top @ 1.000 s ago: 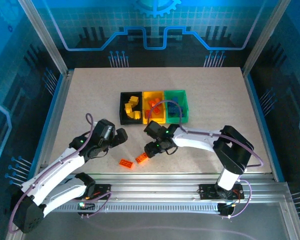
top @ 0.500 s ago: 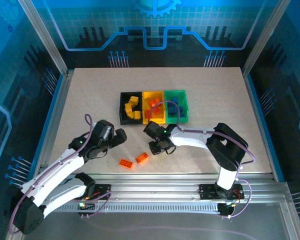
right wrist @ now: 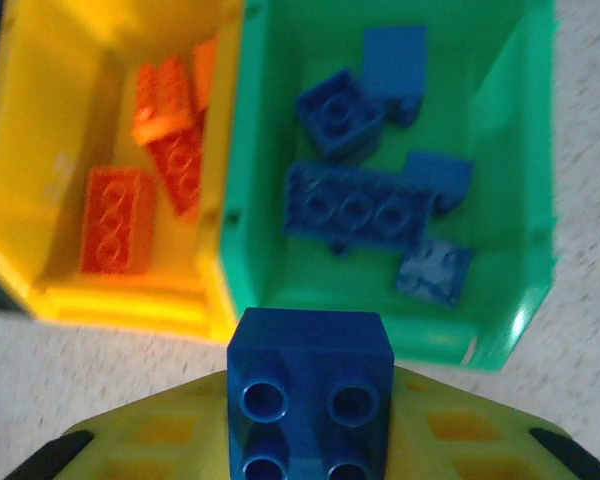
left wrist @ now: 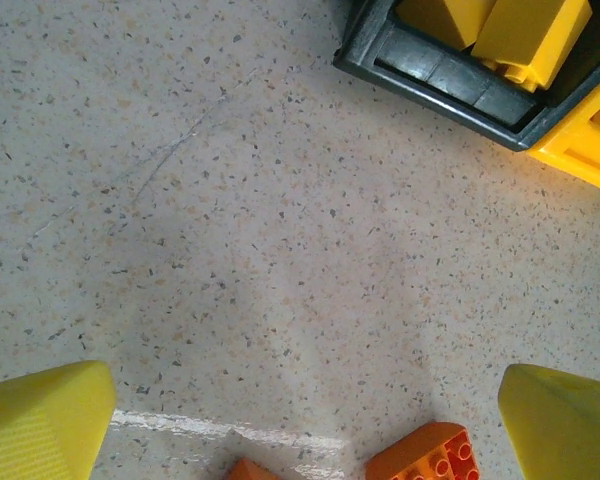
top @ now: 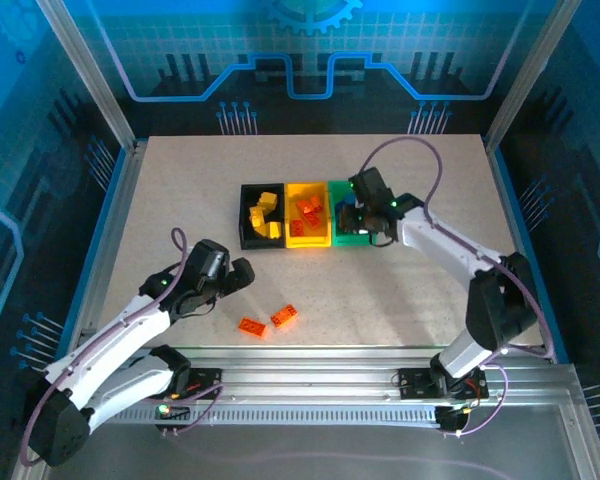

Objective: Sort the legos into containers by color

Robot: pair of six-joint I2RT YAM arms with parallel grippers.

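Three joined containers stand mid-table: a black bin with yellow legos, a yellow bin with orange legos, and a green bin. My right gripper hovers at the green bin's near edge, shut on a blue lego. Below it, several blue legos lie in the green bin, and orange legos lie in the yellow bin. My left gripper is open and empty over the table. Two orange legos lie loose near it.
In the left wrist view the open gripper frames bare speckled table, with one orange lego just inside the right fingertip. The black bin's corner is ahead to the right. The aluminium front rail runs close in front of the loose legos.
My right gripper shut on the blue lego beside the loose orange ones, then carried it back and to the right to the green bin. The left arm has stayed still.
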